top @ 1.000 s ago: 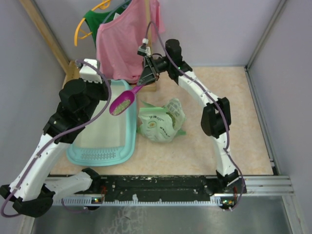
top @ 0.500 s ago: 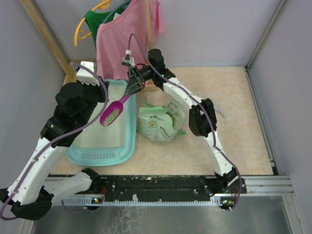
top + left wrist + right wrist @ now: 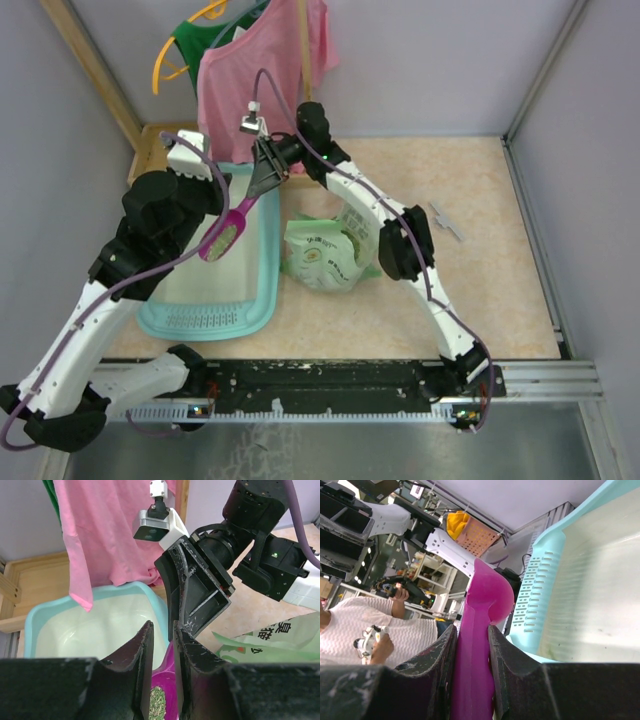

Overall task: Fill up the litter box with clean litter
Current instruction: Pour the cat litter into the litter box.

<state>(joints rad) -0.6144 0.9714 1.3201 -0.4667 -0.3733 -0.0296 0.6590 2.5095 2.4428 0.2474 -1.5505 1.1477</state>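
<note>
Two grippers at a light-teal litter box [image 3: 268, 275]
Whitish base; right gripper [image 3: 262, 188] clenches magenta scoop [image 3: 222, 238] of green litter [image 3: 159, 700]; left gripper [image 3: 162, 628] narrowly parted, empty.

One litter box [image 3: 262, 300], one scoop [image 3: 225, 233], one bag [image 3: 325, 255], two hanging garments [image 3: 245, 90].

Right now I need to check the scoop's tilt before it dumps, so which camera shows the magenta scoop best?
Top external: the whole scoop shows, handle in the right tool, bowl over the litter box. Left wrist catches only a bowl sliver with granules; right wrist only looks along its handle.
</note>
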